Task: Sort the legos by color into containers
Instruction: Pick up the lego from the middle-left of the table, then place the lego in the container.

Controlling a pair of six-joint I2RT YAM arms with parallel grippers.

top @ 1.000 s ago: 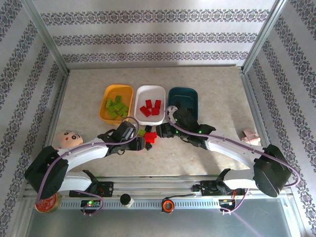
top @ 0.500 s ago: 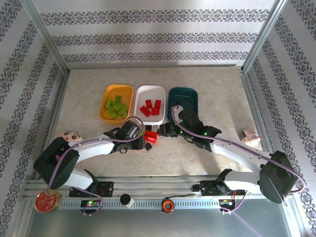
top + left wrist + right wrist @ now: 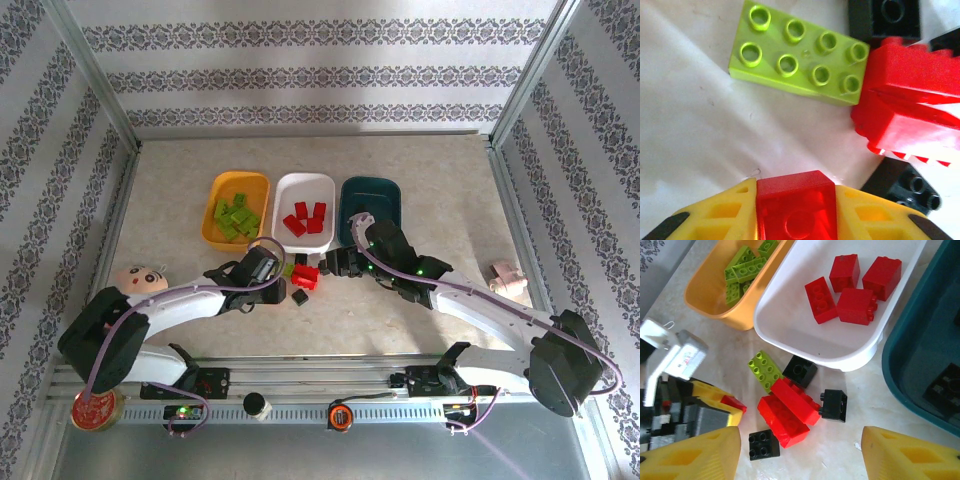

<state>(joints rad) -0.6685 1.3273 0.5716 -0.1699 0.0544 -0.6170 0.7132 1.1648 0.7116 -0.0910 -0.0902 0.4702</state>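
Pinching a small red brick (image 3: pixel 795 192) between the yellow fingers (image 3: pixel 720 215) of our left gripper (image 3: pixel 796 220), we are holding it at the near-left edge of the loose pile on the table (image 3: pixel 860 400). In that pile a lime green brick (image 3: pixel 765 370) is lying against two long red bricks (image 3: pixel 790 412), with three black bricks (image 3: pixel 834 405) sitting around them. Our right gripper (image 3: pixel 800 450) is hovering over the pile, its fingers spread wide and gripping nothing. Just beyond the pile the three trays are sitting side by side. The orange-yellow tray (image 3: pixel 715 315) is holding green bricks (image 3: pixel 745 267). The white tray (image 3: pixel 805 335), nearest the pile, is holding four red bricks (image 3: pixel 850 287). We are seeing black bricks (image 3: pixel 945 385) in the teal tray (image 3: pixel 910 355), though part of that tray is running out of the wrist view.
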